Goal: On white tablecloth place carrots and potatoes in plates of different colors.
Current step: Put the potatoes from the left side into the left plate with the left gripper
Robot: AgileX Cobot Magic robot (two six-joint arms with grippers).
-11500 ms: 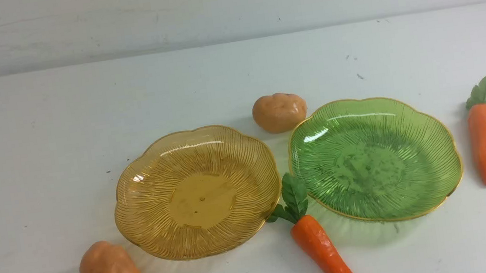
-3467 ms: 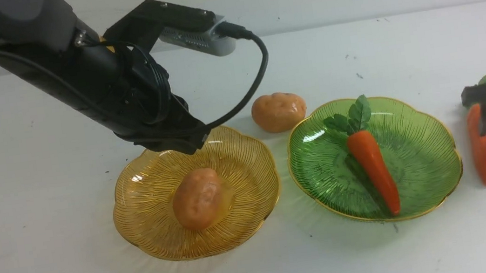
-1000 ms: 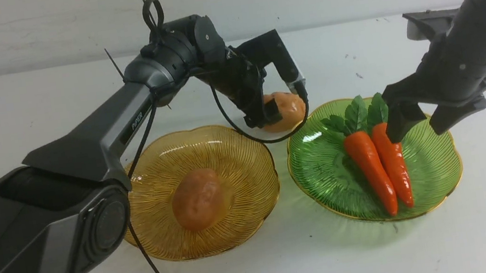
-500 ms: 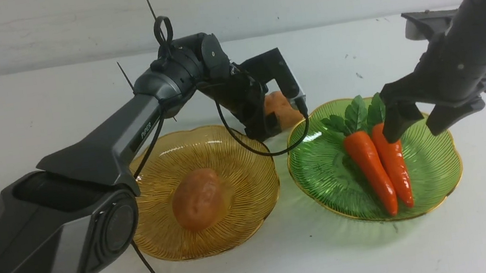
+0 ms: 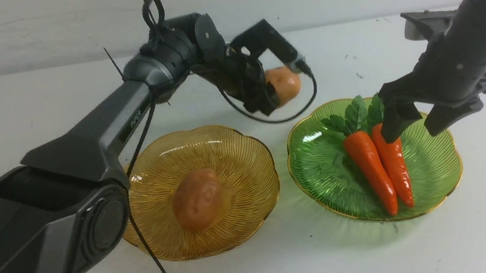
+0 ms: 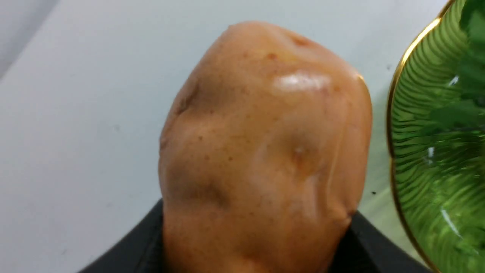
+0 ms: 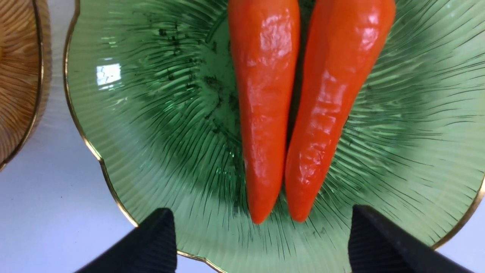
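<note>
My left gripper point(image 5: 273, 95) clamps a potato point(image 5: 287, 84) above the tablecloth point(image 5: 427, 248), behind the gap between the plates. The other potato point(image 5: 198, 198) sits in the amber plate point(image 5: 236, 156). My right gripper point(image 5: 413, 126) hangs spread wide over both carrots point(image 5: 371, 166), which lie side by side in the green plate point(image 5: 326, 200).

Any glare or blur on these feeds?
Front view: sharp, white glints on the amber plastic plate and green plastic plate. Left wrist view: lumpy tan toy potato fills the frame, slightly soft, one white highlight. Right wrist view: crisp, streaky glare on both glossy orange toy carrots.
</note>
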